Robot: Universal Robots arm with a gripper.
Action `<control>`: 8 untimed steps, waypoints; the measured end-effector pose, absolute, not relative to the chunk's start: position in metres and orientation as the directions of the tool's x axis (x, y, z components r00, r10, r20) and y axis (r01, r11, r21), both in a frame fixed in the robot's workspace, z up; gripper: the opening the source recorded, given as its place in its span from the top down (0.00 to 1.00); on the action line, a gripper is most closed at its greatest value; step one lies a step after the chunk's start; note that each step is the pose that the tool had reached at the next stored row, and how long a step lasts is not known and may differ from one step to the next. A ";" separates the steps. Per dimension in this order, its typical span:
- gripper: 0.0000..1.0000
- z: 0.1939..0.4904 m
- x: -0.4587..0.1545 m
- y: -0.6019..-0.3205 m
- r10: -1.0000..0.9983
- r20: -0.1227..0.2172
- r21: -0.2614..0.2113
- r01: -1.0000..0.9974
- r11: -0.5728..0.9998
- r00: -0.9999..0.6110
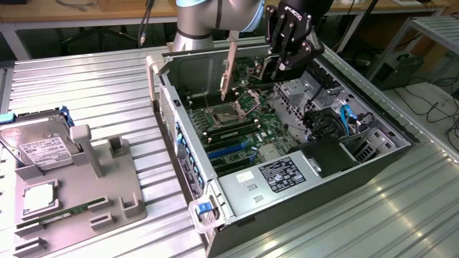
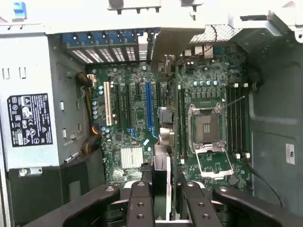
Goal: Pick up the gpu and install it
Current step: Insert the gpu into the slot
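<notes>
One light, stiff, fragile card, I'd judge: you are pinching the gpu [image 2: 162,165] by its upper edge between the jaws of the gripper [image 1: 281,63], and its bracket [image 1: 230,64] is jutting out beyond them. Bare board edge is looking like the safest hold. Your arm [image 1: 208,16] is reaching down, with the wrist pointing into the case [image 1: 315,177] below the jaws.
</notes>
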State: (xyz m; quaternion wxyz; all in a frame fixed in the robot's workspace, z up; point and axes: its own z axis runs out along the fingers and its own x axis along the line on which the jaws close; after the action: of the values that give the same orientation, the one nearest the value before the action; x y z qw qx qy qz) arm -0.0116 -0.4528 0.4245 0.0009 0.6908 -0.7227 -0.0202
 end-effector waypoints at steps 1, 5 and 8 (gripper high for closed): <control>0.72 0.424 -0.012 -0.453 -1.000 -0.027 0.030 -1.000 0.005 -0.005; 0.72 0.424 -0.012 -0.453 -0.999 -0.027 0.030 -0.999 -0.038 0.037; 0.72 0.424 -0.012 -0.453 -0.998 -0.027 0.030 -0.998 -0.057 0.056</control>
State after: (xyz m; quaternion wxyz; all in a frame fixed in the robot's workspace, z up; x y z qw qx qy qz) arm -0.0120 -0.4528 0.4242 0.0019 0.7267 -0.6866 -0.0202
